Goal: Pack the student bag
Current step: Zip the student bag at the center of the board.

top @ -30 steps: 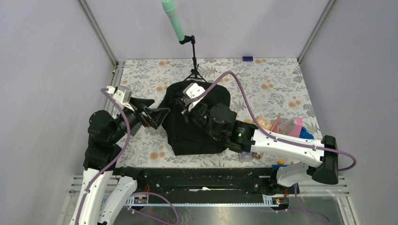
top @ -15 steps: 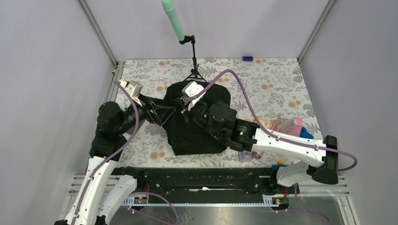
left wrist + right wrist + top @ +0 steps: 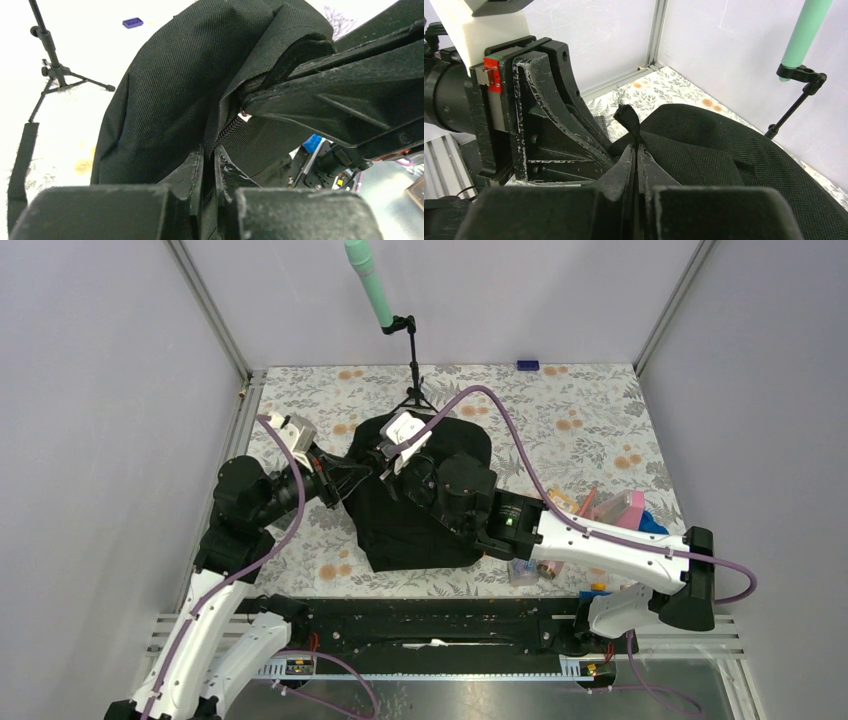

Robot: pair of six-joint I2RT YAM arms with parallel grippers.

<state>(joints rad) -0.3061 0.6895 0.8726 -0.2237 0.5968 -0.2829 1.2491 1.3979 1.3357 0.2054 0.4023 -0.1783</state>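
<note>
The student bag (image 3: 420, 515), a big black fabric backpack, lies mid-table. My left gripper (image 3: 366, 472) reaches in from the left and is shut on the bag's zippered edge. In the left wrist view the gripper (image 3: 210, 156) pinches a fold of fabric, and the zipper (image 3: 228, 130) runs up from it. My right gripper (image 3: 388, 462) is at the same upper-left corner of the bag. In the right wrist view this gripper (image 3: 636, 150) is shut on a black fabric tab (image 3: 628, 117) of the bag (image 3: 724, 145). The two grippers nearly touch. The bag's inside is hidden.
A tripod stand with a green tube (image 3: 372, 285) rises just behind the bag. A small blue block (image 3: 527, 365) lies at the back edge. A pink box (image 3: 620, 508) and other small items sit at the right, behind the right arm. Metal rails and walls ring the flowered table.
My left arm swung right to the bag, and its jaws went from wide open to shut on the bag's edge. The right gripper stayed shut on the tab, shifting slightly left.
</note>
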